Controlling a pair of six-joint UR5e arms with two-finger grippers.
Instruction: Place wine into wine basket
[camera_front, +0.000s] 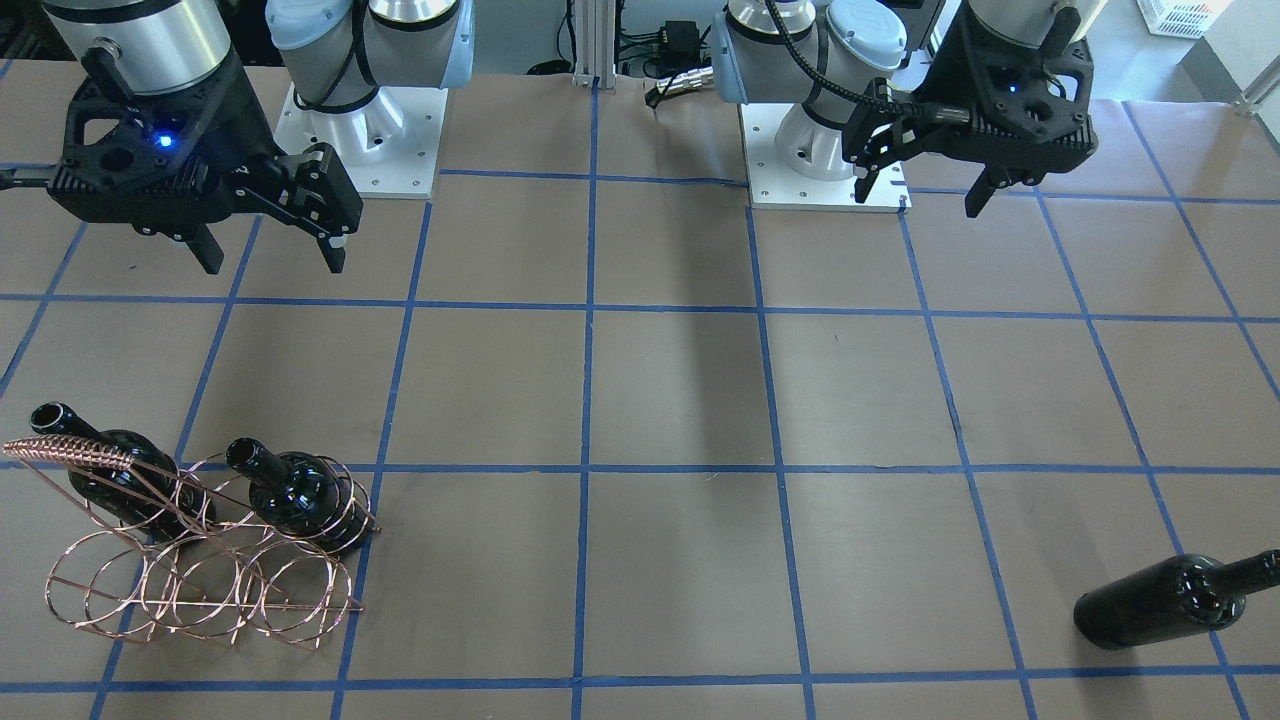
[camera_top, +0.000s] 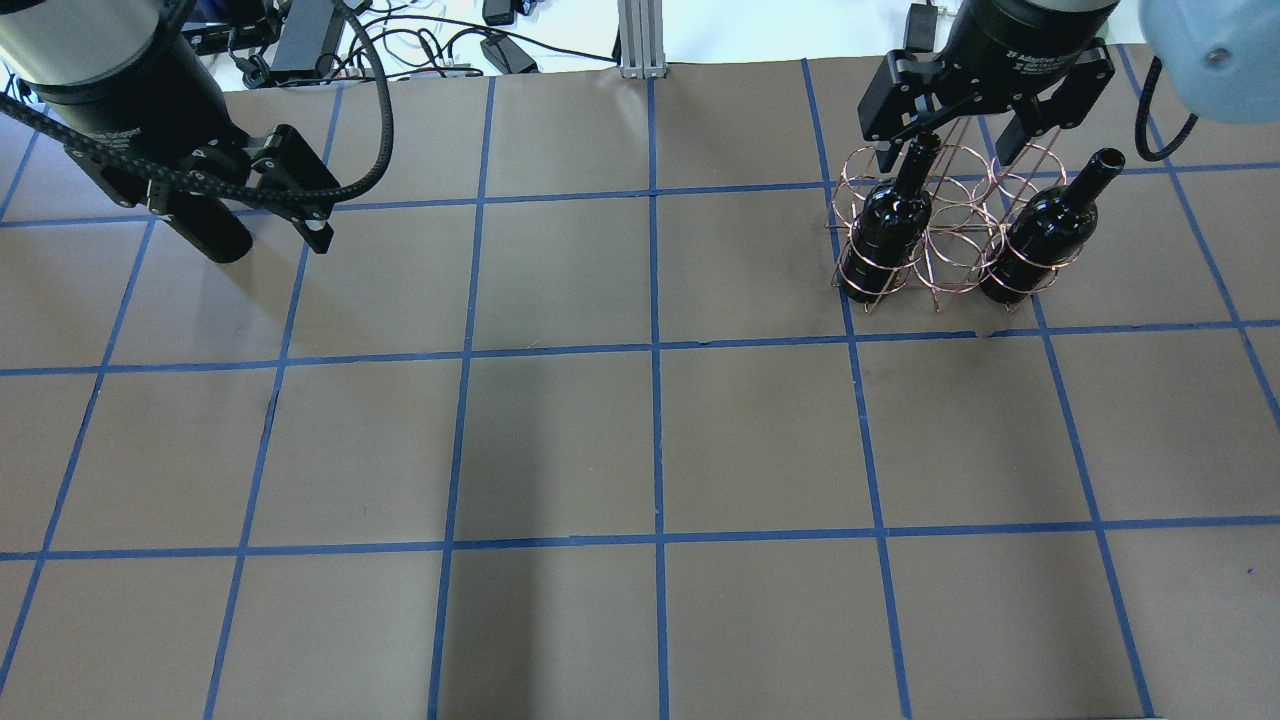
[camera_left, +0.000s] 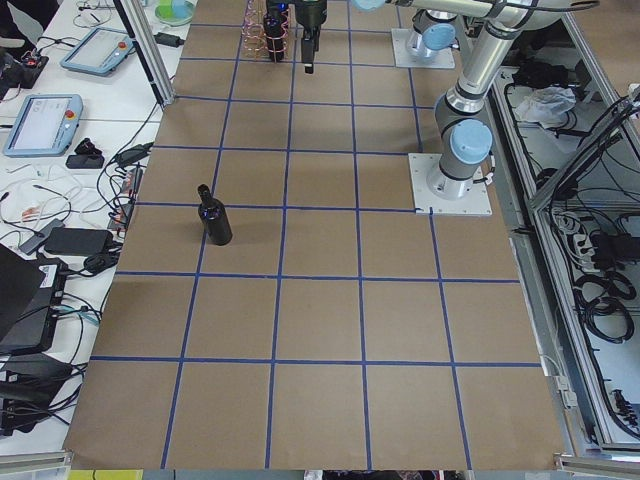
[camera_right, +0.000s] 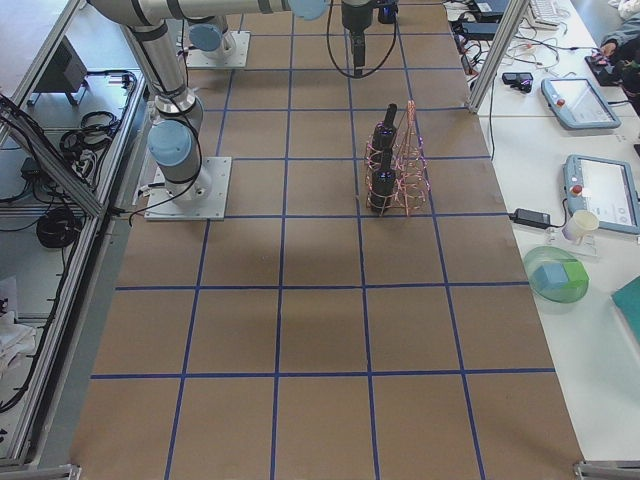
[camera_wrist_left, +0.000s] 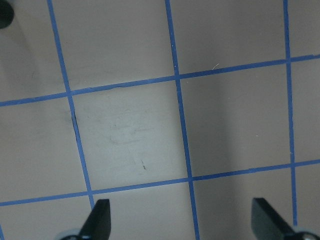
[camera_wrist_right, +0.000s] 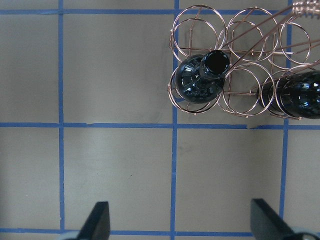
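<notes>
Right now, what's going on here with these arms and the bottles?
Nothing is being held at this moment. The left claw and the right claw are both open and empty, raised above the table. One wine bottle and a second bottle already stand in the copper wire basket, on the right claw's side. A third bottle sits alone on the left claw's side, untouched, so it looks like the one left to place.

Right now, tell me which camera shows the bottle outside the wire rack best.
The exterior front-facing view: the loose bottle is large and near there, though its neck runs off the frame's edge. The exterior left view shows the loose bottle whole but small. The other views do not clearly show it.
</notes>
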